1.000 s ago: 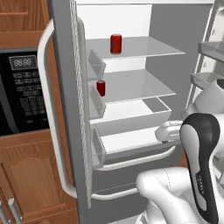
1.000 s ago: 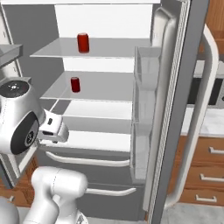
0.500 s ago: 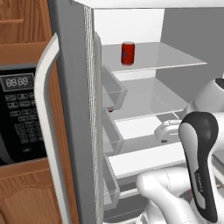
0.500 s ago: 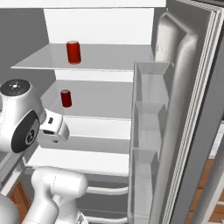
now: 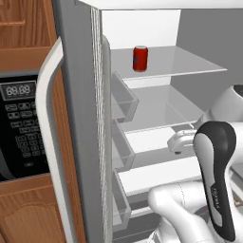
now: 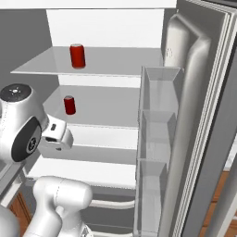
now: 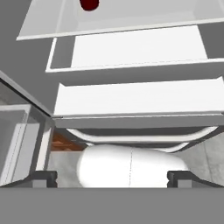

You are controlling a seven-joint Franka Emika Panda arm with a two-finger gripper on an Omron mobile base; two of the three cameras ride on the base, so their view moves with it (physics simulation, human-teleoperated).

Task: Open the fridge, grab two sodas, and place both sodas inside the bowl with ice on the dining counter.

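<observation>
Since the earlier pictures our base has rolled closer to the fridge [image 6: 194, 115], so both base views are now tight on its white interior and the whole scene has grown; the cans themselves sit where they sat.

We see the upper soda [image 5: 140, 58] upright on the top glass shelf [image 6: 120, 65], near that shelf's left front corner in the right base view and toward its left edge in the left base view. We see the lower soda [image 6: 69, 105] upright on the second shelf [image 6: 106, 109], near that shelf's left edge, just above our wrist in the right base view. In the hand view, a dark red can bottom [image 7: 89, 4] shows at the top edge, on a shelf; we cannot tell from that view alone which can it is.

Both doors stand open: the left door [image 5: 80, 133] with its white curved handle [image 5: 50, 142] beside the black microwave [image 5: 21, 126], the right door with its clear bins [image 6: 155, 152].

Our gripper [image 7: 112, 177] hangs low in front of the lower white drawers [image 7: 135, 98], its jaws spread wide with nothing between them, well apart from both cans.
</observation>
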